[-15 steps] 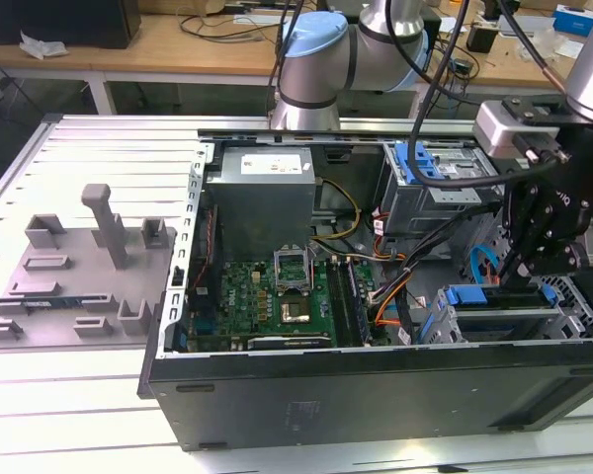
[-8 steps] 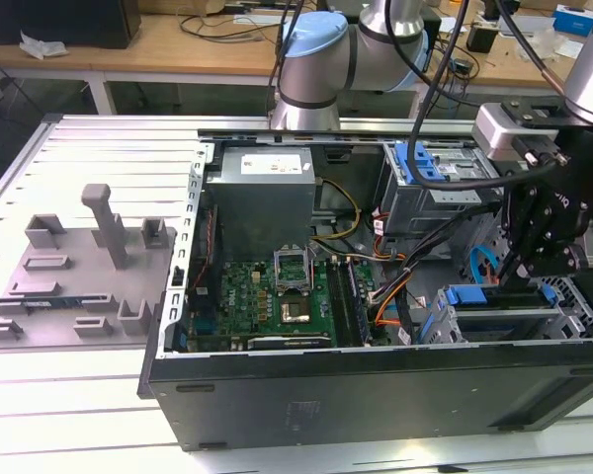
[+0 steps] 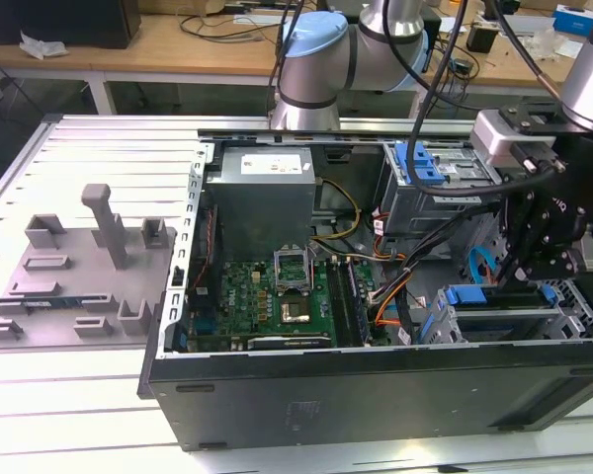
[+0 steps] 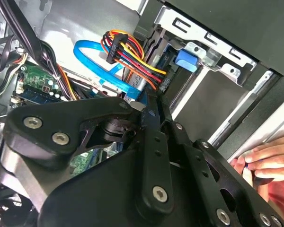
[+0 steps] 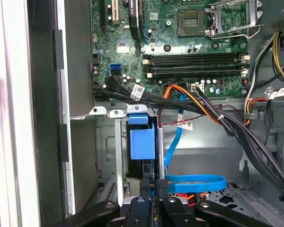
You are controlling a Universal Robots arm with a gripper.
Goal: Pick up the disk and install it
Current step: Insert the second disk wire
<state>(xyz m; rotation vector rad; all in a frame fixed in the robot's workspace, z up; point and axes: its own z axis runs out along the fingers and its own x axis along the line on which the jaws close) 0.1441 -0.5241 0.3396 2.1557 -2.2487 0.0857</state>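
The disk, with its blue carrier frame, sits on edge in the metal drive bay at the front corner of the open computer case. In the exterior view the disk lies low at the right of the case. My gripper hangs straight over it. In both wrist views the black fingers are closed on the disk's end beside the blue frame. In the second wrist view the gripper points down into the bay.
A blue data cable and a bundle of coloured power wires lie close to the bay. The green motherboard and the grey power-supply box fill the case's left. A person's hand rests by the case edge. A grey fixture plate lies left.
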